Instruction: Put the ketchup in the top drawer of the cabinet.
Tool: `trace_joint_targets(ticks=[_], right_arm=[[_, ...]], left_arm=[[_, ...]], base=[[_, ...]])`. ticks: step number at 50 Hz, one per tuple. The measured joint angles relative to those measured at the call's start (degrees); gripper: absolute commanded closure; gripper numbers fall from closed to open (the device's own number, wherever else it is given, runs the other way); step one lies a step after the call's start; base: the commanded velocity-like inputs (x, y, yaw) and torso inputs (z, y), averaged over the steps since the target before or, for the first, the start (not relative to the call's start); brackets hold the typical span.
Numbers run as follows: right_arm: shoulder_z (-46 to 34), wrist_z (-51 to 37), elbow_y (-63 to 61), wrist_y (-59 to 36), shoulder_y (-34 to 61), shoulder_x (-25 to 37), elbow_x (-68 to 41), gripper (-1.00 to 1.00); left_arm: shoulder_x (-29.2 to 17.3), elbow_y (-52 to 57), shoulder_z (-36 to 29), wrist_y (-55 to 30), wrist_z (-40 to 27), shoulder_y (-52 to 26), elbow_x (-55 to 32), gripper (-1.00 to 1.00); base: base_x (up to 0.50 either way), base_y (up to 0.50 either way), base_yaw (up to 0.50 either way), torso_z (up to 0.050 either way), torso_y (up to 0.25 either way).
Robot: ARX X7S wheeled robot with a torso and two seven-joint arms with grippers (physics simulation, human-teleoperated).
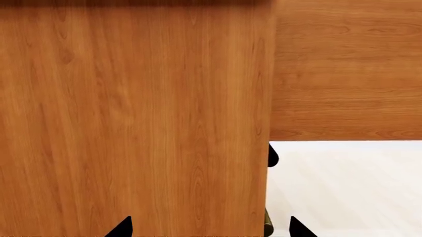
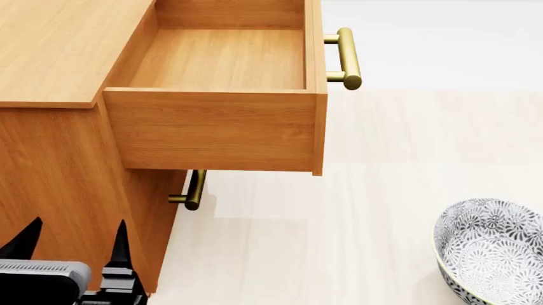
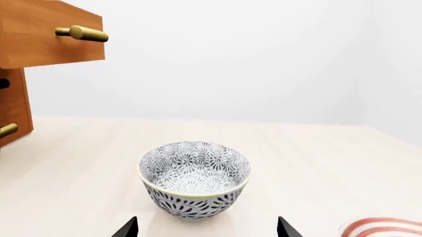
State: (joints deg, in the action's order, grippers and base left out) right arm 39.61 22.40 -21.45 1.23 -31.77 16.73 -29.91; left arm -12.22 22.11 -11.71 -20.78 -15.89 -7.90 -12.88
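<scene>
The top drawer (image 2: pixel 216 121) of the cabinet (image 2: pixel 51 51) stands pulled well out, its brass handle (image 2: pixel 346 58) to the right and its wooden floor bare. The lower drawer's handle (image 2: pixel 194 190) shows beneath it. The ketchup itself is nowhere plainly in view; in the right wrist view a curved red-and-white edge (image 3: pixel 382 228) sits at the picture's corner, near the patterned bowl (image 3: pixel 194 185) on the pale worktop (image 2: pixel 339 241), but whether that is the can I cannot tell.

The left claw (image 2: pixel 72 244) hangs close against the cabinet's side with its dark tips apart and nothing between them. The right claw (image 3: pixel 207 228) is likewise spread and empty, its tips framing the bowl from the near side.

A small tin can should be rigid and fairly light, though its smooth wall is likely slippery. Pinching it across the middle of the label, tips on opposite sides, looks the safest hold; the bowl nearby seems fragile and worth steering round.
</scene>
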Motion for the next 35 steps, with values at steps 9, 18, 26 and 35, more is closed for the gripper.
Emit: trace_joint_targets(ticks=[9, 18, 26, 35], right_arm=[[-0.1, 1.2, 3.6, 2.1, 0.8, -0.9, 0.5, -1.00], [-0.2, 1.9, 6.5, 3.7, 1.5, -1.5, 0.9, -1.00], [-0.5, 2.2, 8.6, 4.6, 2.3, -1.7, 1.4, -1.00], [-1.1, 2.3, 10.5, 5.2, 3.2, -1.8, 2.2, -1.00]], left_arm=[[-0.2, -0.4, -0.1, 0.3, -0.2, 0.0, -0.3, -1.00], [-0.4, -0.8, -0.2, 0.6, -0.3, -0.2, -0.5, -1.00], [-0.5, -1.3, -0.4, 1.0, -0.4, -0.2, -0.7, -1.00], [-0.7, -1.7, -0.5, 1.2, -0.5, -0.3, -0.9, -1.00]], base=[[0.00, 0.00, 0.00, 0.000, 0.000], [0.00, 0.00, 0.00, 0.000, 0.000], [0.00, 0.00, 0.00, 0.000, 0.000], [0.00, 0.00, 0.00, 0.000, 0.000]])
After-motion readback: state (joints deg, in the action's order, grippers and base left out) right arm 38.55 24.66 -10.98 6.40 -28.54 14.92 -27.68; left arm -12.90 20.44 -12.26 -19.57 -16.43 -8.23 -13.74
